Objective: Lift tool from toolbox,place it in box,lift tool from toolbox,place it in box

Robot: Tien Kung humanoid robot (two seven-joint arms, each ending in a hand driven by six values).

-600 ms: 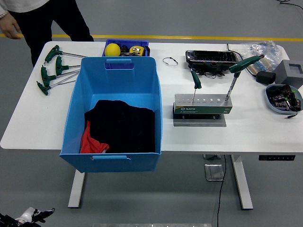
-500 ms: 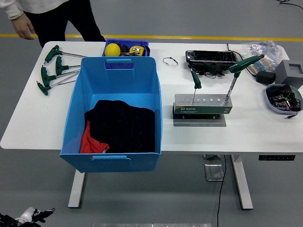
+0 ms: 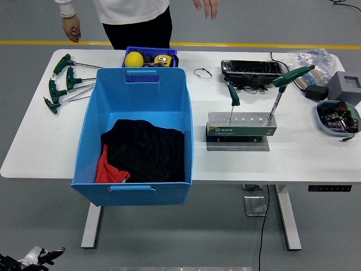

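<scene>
Head view: left gripper's fingers visible at bottom left, open and empty; best pulling T-handle wrench (image 3: 233, 97) straight up from rack (image 3: 241, 125), then over blue bin (image 3: 90, 125).

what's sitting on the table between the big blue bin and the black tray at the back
In the head view, a small wire loop lies on the bare white table between the blue bin and the black tray.

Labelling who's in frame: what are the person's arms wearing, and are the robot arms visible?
The person at the table's far side wears a white top over black trousers; a pale band shows at one wrist. Neither robot arm is over the table.
</scene>
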